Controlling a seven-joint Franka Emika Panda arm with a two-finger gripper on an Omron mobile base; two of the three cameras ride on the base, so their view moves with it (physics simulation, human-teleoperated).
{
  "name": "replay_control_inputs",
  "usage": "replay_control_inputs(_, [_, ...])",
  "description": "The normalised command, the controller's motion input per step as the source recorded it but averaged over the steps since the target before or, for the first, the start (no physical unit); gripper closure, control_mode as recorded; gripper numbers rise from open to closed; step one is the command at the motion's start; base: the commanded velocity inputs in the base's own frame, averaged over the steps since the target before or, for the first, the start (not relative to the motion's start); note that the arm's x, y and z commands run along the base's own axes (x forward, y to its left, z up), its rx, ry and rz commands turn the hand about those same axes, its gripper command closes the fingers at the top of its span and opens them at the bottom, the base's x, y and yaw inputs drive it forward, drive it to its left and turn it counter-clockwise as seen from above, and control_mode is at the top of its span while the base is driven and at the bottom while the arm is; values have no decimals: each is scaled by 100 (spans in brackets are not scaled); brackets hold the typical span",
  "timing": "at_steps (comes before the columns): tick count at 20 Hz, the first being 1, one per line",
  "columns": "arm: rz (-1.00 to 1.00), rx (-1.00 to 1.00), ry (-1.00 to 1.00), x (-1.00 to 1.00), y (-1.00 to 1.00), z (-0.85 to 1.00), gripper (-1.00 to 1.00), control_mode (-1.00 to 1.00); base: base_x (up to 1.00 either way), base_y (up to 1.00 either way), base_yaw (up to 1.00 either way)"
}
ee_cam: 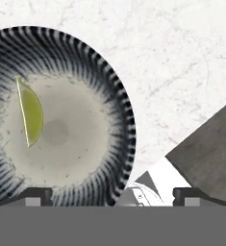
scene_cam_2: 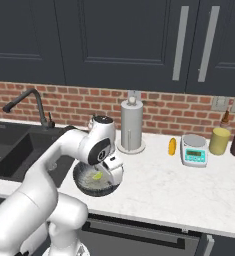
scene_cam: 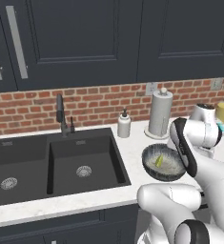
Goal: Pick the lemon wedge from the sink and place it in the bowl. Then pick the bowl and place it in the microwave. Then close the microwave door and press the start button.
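Beside the sink: the bowl (scene_cam: 164, 163) sits on the pale marble counter (scene_cam_2: 189, 190), just right of the black double sink (scene_cam: 51, 164).
Lemon wedge: the lemon wedge (ee_cam: 31, 113) lies inside the bowl against its pale floor, so the first step looks done.
Gripper: the gripper (ee_cam: 112, 196) hangs directly over the bowl's edge, fingers spread wide and holding nothing, one tip (ee_cam: 37, 196) over the striped rim, the other past it.
Likely reason: that straddle suggests a rim grasp for the carry to the microwave.
Background: a paper towel roll (scene_cam_2: 131, 125) stands near the brick wall.
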Motion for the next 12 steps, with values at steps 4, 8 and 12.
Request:
replay_control_inputs(4, [0, 5, 0, 0, -41, -17, -100, -100, 0, 0, 0])
replay_control_inputs(8, [0, 8, 0, 0, -31, -33, -100, -100, 0, 0, 0])
replay_control_inputs(12, [1, 10, 0, 0, -2, -43, -100, -100, 0, 0, 0])
